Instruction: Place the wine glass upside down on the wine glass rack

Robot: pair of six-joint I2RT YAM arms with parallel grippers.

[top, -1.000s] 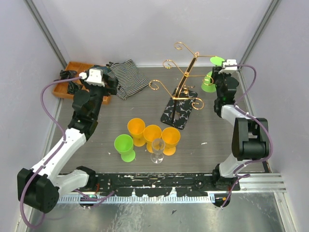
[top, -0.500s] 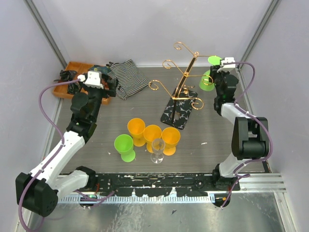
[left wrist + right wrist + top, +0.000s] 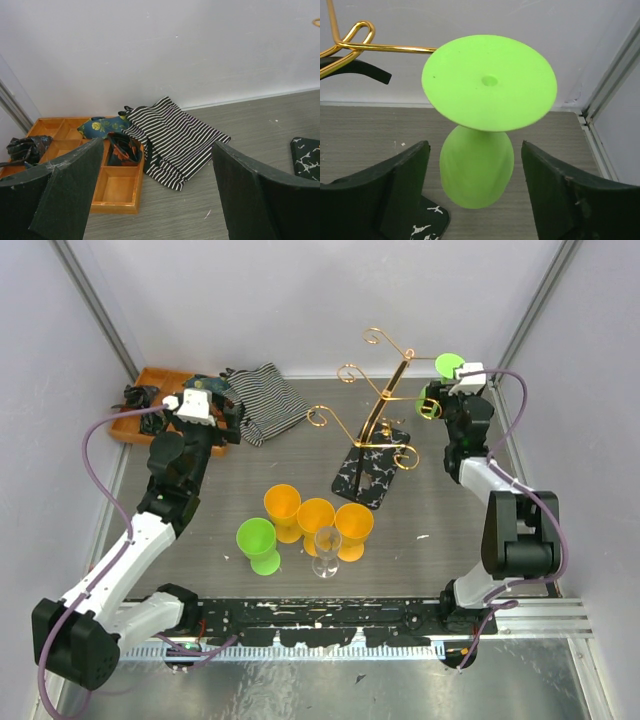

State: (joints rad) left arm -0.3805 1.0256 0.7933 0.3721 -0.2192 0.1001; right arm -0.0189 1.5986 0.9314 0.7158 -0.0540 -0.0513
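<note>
We judge the green wine glass (image 3: 489, 82) already hung foot-up on the far right arm of the wine glass rack (image 3: 386, 400), since the right gripper (image 3: 474, 147) flanks its bowl with fingers spread, untouching, while the left gripper (image 3: 157, 145) hovers open far left.

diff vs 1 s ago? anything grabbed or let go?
Right tool opened its jaws either side of the upside-down green wine glass, hiding more of its bowl from above. Left tool shifted slightly, open. Green wine glass let go, nothing grabbed. Rack, orange cups, clear wine glass, striped cloth, tray: unchanged.
</note>
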